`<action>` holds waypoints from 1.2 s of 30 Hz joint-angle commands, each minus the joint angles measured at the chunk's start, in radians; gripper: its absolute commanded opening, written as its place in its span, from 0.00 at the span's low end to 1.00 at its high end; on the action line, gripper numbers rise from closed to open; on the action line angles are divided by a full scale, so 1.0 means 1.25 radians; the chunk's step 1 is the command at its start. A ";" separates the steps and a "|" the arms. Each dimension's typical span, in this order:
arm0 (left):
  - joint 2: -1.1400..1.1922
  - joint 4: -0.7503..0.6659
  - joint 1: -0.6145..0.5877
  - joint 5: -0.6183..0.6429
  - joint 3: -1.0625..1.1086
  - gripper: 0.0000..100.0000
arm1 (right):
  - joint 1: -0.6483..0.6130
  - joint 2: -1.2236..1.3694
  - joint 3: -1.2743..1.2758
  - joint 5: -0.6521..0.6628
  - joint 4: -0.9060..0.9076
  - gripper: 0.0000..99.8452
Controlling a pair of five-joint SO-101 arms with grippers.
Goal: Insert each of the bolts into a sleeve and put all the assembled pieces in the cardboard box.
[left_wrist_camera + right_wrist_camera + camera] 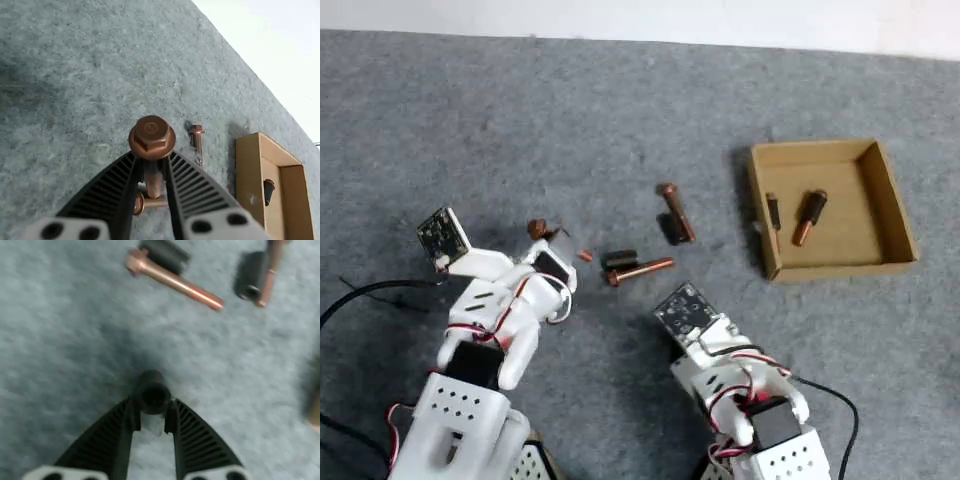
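Left jaws pinched a bolt (pixel 151 137) mid-shank; right jaws pinched a sleeve (pixel 152 392), bore unobstructed. Best course seemed: square shank tip to bore, feed slowly, no tilt.

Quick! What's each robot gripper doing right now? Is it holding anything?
Left gripper: closed on a copper bolt.
Right gripper: closed on a black sleeve.
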 commanded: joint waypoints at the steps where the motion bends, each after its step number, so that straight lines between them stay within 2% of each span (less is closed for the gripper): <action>1: -0.031 -0.053 -0.017 -0.002 0.013 0.00 | 0.105 -0.006 0.089 0.093 0.015 0.01; 3: -0.031 -0.069 -0.017 -0.004 0.025 0.00 | 0.163 -0.013 0.085 0.151 0.056 0.01; 5: -0.031 -0.075 -0.017 -0.004 0.029 0.00 | 0.198 -0.013 0.084 0.166 0.068 0.01; 10: -0.031 -0.074 -0.017 -0.004 0.029 0.00 | 0.211 -0.013 0.083 0.167 0.068 0.01; 18: -0.031 -0.077 -0.018 -0.005 0.035 0.00 | 0.207 -0.013 0.083 0.167 0.064 0.17; 21: -0.031 -0.077 -0.021 -0.005 0.034 0.00 | 0.158 -0.013 0.083 0.164 0.048 0.17; 28: -0.031 -0.113 -0.073 -0.005 0.041 0.00 | -0.018 -0.006 0.057 0.038 0.013 0.17; 32: -0.029 -0.113 -0.074 -0.005 0.042 0.00 | -0.053 -0.006 -0.012 -0.009 0.014 0.17; 36: -0.029 -0.113 -0.074 -0.005 0.042 0.00 | -0.079 -0.004 -0.060 -0.010 0.013 0.17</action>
